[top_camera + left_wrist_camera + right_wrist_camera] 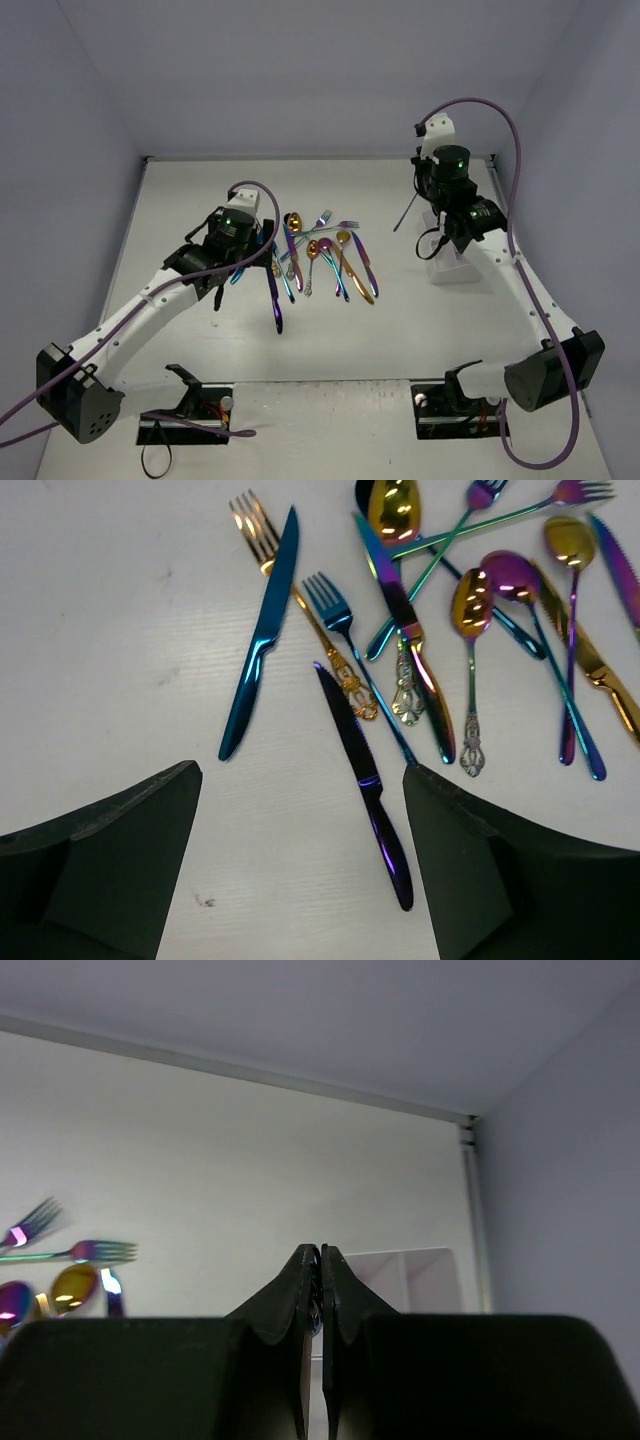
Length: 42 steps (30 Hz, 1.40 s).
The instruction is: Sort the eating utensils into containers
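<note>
White table [400, 330] | purple knife [352, 750] tip points far | left end effector [300, 780] agape, empty | right end effector [320, 1252] closed

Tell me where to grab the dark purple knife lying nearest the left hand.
Grip the purple knife by its handle, straight from above, closing across its narrow width. It lies flat, and the handle end has bare table on both sides, while the blade runs close beside the blue fork.

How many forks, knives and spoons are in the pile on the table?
Forks: 4
Knives: 5
Spoons: 4 clear; a dark fifth may lie under the gold spoon
Total: 13, maybe 14
</note>
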Each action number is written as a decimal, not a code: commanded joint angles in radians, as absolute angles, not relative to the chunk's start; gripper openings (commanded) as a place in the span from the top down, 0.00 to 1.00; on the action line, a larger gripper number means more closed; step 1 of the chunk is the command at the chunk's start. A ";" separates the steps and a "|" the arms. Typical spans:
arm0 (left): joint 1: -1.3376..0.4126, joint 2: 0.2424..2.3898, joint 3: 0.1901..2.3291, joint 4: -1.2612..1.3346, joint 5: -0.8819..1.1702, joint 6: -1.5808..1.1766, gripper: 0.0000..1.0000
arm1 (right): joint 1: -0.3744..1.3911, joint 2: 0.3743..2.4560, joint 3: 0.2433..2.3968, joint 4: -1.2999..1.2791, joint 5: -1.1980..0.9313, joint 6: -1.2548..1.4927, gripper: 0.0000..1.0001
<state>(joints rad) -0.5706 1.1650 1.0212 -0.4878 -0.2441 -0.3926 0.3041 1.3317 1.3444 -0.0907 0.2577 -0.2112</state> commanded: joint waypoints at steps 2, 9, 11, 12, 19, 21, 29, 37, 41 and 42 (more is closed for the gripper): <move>-0.515 1.146 0.994 -0.486 -0.182 -0.427 0.20 | 0.167 1.392 1.472 -0.015 0.318 -0.377 1.00; -0.483 1.161 0.925 -0.444 -0.160 -0.403 0.20 | 0.055 1.491 1.560 -0.012 0.319 -0.494 1.00; -0.482 1.168 0.921 -0.438 -0.158 -0.402 0.20 | 0.022 1.508 1.567 -0.012 0.292 -0.506 1.00; -0.482 1.171 0.919 -0.435 -0.158 -0.403 0.20 | 0.011 1.514 1.569 -0.012 0.288 -0.512 1.00; -0.477 1.195 0.924 -0.428 -0.132 -0.401 0.20 | -0.043 1.575 1.553 -0.002 0.294 -0.536 1.00; -0.477 1.194 0.925 -0.434 -0.133 -0.394 0.20 | -0.048 1.584 1.549 0.025 0.293 -0.541 1.00; -0.476 1.211 0.927 -0.437 -0.123 -0.402 0.20 | -0.060 1.651 1.488 0.041 0.252 -0.518 1.00; -0.463 1.218 0.957 -0.512 -0.126 -0.452 0.20 | -0.061 1.714 1.448 0.055 0.220 -0.467 0.88; -0.455 1.232 0.961 -0.526 -0.117 -0.507 0.20 | -0.061 1.721 1.449 0.056 0.214 -0.454 0.75; -0.452 1.241 0.962 -0.530 -0.115 -0.517 0.20 | -0.061 1.721 1.452 0.055 0.212 -0.452 0.71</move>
<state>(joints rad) -0.4658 1.2251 0.9052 -0.5193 -0.1254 -0.4485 -0.0586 1.7502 1.4322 -0.0184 0.2224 -0.4758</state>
